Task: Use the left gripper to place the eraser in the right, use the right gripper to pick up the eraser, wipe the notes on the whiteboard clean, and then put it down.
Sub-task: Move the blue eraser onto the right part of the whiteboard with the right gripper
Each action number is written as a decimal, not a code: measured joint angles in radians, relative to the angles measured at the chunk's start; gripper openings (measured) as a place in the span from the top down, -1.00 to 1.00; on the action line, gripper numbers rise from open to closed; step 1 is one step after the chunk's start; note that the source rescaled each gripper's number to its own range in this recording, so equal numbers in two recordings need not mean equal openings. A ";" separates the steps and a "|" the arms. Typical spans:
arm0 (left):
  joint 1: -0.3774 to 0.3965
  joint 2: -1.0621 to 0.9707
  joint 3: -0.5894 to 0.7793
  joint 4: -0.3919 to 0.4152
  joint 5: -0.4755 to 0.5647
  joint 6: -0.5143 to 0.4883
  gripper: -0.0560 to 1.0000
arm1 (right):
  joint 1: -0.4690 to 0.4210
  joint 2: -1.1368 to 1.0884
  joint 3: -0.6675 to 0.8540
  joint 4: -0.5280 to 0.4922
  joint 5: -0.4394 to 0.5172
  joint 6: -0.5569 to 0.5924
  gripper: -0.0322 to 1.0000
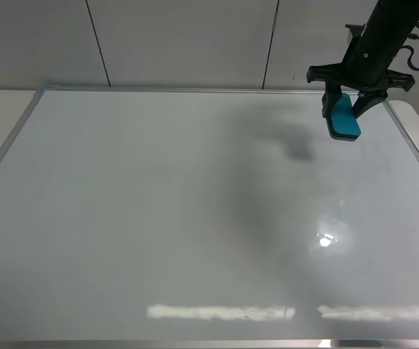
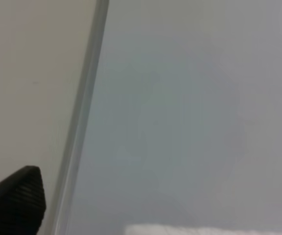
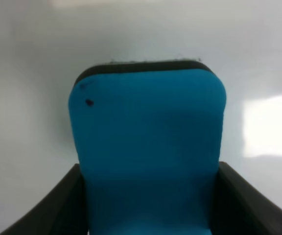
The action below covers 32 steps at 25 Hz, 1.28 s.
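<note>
Board: the big shiny white whiteboard with a thin silver frame (image 1: 158, 218) fills the view from the near edge to the wall, with bright light spots on its near part.
Left hand: the left gripper (image 2: 151, 205) has its black ridged fingers (image 2: 16, 200) wide apart over the board's silver edge, holding nothing.
Eraser: the small teal-blue block eraser with dark felt (image 1: 344, 118) is up in the air above the board's far right corner.
Right hand: the black crossbar right gripper (image 1: 346, 105) is squeezed tight on the eraser's sides.

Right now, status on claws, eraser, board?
Right claw shut on eraser, raised over whiteboard far right corner. Left claw open, empty, at board's edge. No red notes visible. Nothing obstructing.
</note>
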 joint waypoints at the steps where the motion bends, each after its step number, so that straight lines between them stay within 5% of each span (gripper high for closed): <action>1: 0.000 0.000 0.000 0.000 0.000 0.000 -1.00 | 0.021 -0.015 0.038 0.001 -0.011 0.001 0.93; 8: 0.000 0.000 0.000 0.000 0.000 0.000 -1.00 | 0.140 -0.123 0.367 0.009 -0.181 0.079 0.93; 14: 0.000 0.000 0.000 0.000 0.000 0.000 -1.00 | 0.156 -0.163 0.556 -0.001 -0.253 0.174 0.93; 26: 0.000 0.000 0.000 0.000 0.000 0.000 -1.00 | 0.184 -0.164 0.592 -0.049 -0.281 0.227 0.93; 28: 0.000 0.000 0.000 0.000 0.000 0.000 -1.00 | 0.192 -0.164 0.592 -0.049 -0.281 0.228 0.54; 30: 0.000 0.000 0.000 0.000 0.000 0.000 -1.00 | 0.196 -0.164 0.592 -0.049 -0.282 0.228 -0.31; 32: 0.000 0.000 0.000 0.000 0.000 0.000 -1.00 | 0.199 -0.164 0.592 -0.049 -0.283 0.228 -0.74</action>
